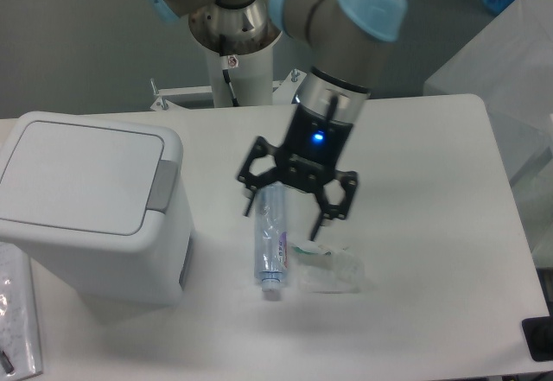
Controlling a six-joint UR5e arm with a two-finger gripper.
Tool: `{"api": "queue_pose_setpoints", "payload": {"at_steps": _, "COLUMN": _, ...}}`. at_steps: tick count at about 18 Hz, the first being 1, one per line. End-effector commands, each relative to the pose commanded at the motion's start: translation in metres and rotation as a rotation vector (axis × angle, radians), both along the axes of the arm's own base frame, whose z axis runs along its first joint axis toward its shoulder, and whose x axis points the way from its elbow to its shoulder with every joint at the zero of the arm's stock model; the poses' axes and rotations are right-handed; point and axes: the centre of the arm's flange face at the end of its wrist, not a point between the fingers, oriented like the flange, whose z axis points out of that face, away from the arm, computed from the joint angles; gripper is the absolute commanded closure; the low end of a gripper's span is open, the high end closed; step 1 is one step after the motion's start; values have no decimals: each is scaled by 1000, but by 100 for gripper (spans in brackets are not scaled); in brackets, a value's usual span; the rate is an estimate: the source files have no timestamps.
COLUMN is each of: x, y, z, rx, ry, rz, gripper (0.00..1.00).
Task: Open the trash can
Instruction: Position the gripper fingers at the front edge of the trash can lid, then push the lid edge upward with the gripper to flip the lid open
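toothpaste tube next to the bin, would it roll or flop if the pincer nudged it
The toothpaste tube lies flat on the table, so it probably slides rather than rolls. Its soft-looking body would likely dent; the cap end looks stiffer. It seems light.

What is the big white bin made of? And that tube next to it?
The trash can looks like smooth matte white plastic, with rounded moulded corners and a grey tab. The tube seems soft, clear-bluish plastic with a white cap, though that's less certain.

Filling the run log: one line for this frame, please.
task: open trash can | lid: closed | gripper: open, empty, above toothpaste tube, away from can | grey tab: untouched
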Motion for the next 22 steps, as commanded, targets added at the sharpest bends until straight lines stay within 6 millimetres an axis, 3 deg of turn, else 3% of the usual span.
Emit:
{"api": "queue_pose_setpoints", "payload": {"at_steps": 8, "x": 35, "y": 8, "z": 20, "rx": 23, "ry": -5, "rz": -15, "gripper": 0}}
{"api": "queue_pose_setpoints", "payload": {"at_steps": 14, "x": 53, "y": 17, "z": 12, "rx": 10, "ry": -16, "rz": -46, "gripper": 0}}
{"api": "queue_pose_setpoints", "payload": {"at_steps": 22, "x": 53, "y": 17, "z": -1, "rx": -6, "ry": -24, "rz": -53, "gripper": 0}}
